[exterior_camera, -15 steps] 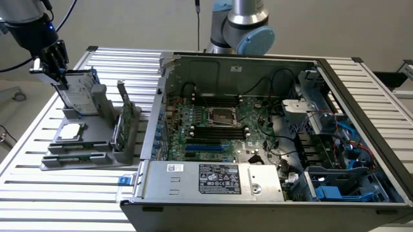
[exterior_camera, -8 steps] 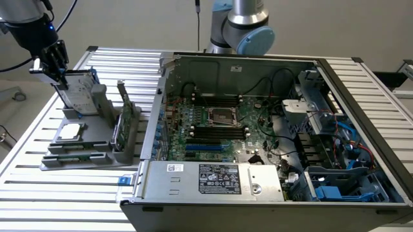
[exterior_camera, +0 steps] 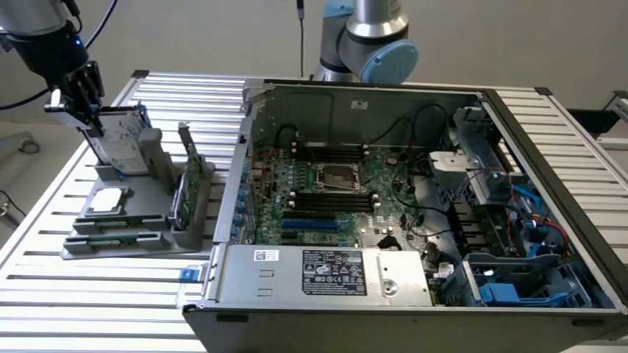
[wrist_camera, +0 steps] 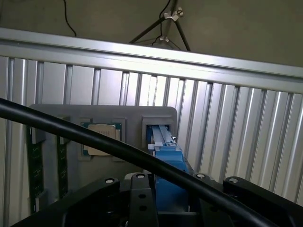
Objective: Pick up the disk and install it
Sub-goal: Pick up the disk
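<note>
Gripper (exterior_camera: 88,116) pinching the top edge of the disk (exterior_camera: 123,143), upright in the grey holder (exterior_camera: 147,224) (exterior view's left of the PC case (exterior_camera: 393,95)): best pulled straight up, untilted, so the blue frame shouldn't snag.

The disk (exterior_camera: 126,147) is a flat rectangular drive, silver-grey, w/ a white printed label on its broad face and a blue plastic carrier along its edges. It stands on edge, nearly upright, its top tilted a little toward the exterior view's left. The lower end sits in a slot of the grey holder (exterior_camera: 147,217), which rests on the slatted surface (exterior_camera: 59,294) at the exterior view's left. The upper end is between the fingers (exterior_camera: 90,95), which are closed on it. In the wrist view it is seen edge-on, i.e. a thin pale strip inside the blue frame.
</note>
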